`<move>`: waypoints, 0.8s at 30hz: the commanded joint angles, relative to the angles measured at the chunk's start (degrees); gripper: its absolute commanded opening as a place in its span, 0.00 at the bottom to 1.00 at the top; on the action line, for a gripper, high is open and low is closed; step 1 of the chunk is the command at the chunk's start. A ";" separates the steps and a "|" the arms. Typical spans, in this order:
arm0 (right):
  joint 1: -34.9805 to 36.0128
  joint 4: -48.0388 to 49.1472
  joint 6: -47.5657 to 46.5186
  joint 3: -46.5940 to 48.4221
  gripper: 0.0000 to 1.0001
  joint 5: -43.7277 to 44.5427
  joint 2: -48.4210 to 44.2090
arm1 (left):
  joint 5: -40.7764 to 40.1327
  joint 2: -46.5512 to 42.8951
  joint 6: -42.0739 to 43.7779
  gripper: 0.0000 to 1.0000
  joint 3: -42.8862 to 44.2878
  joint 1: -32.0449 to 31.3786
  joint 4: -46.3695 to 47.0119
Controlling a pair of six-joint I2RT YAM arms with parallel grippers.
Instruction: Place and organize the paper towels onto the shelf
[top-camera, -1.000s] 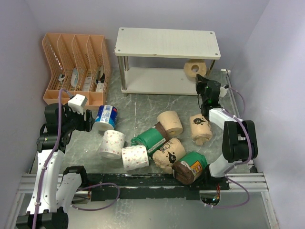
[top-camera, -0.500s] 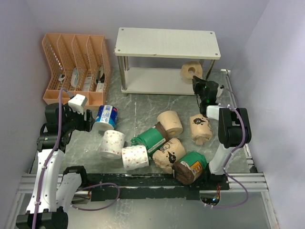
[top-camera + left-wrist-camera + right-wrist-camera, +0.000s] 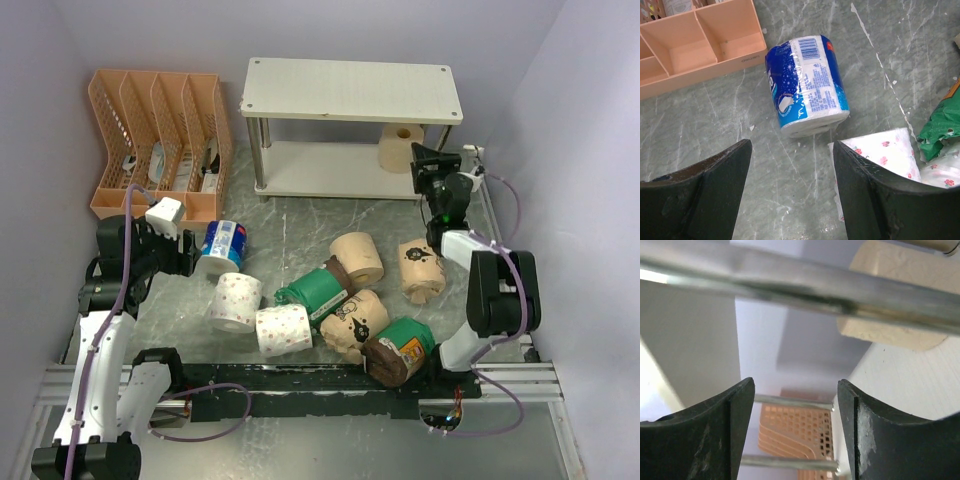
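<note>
The shelf (image 3: 350,88) stands at the back. One tan paper towel roll (image 3: 401,148) stands upright on its lower board, seen close behind a metal leg (image 3: 840,292) in the right wrist view. My right gripper (image 3: 432,166) (image 3: 795,390) is open and empty just right of that roll. Loose paper towels lie on the table: blue-white (image 3: 222,247) (image 3: 807,82), white speckled (image 3: 236,301) (image 3: 885,150), floral white (image 3: 285,330), green (image 3: 318,290), tan (image 3: 357,257), kraft (image 3: 420,268). My left gripper (image 3: 186,252) (image 3: 791,150) is open, just short of the blue-white roll.
An orange slotted organizer (image 3: 160,140) (image 3: 695,40) stands back left, close to the blue-white roll. Another kraft roll (image 3: 355,322) and a dark brown and green one (image 3: 400,350) lie near the front rail (image 3: 300,385). Purple walls enclose the table.
My right gripper has opened and let go of the tan roll, which went from lying with its hole showing to standing upright on the lower board. The left arm has not moved.
</note>
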 commanded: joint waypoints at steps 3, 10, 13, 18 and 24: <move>0.89 3.97 -20.75 -9.17 0.59 -10.32 -9.70 | 0.07 -0.63 0.05 0.77 0.16 -0.80 0.79; 10.44 -24.88 -63.61 -8.04 0.64 -6.17 -21.68 | 0.59 -0.90 0.22 0.77 0.05 -1.25 0.76; 11.39 -32.52 -69.27 -8.90 0.64 -12.05 -24.11 | 0.64 -1.25 0.32 0.78 -0.07 -1.37 0.75; 16.73 -38.72 -80.42 -13.38 0.64 -9.67 -34.12 | 0.63 -1.81 0.31 0.77 -0.15 -1.40 0.78; 18.58 -57.77 -88.27 -6.45 0.61 -6.05 -34.28 | 0.71 -1.92 0.31 0.77 -0.13 -1.39 0.75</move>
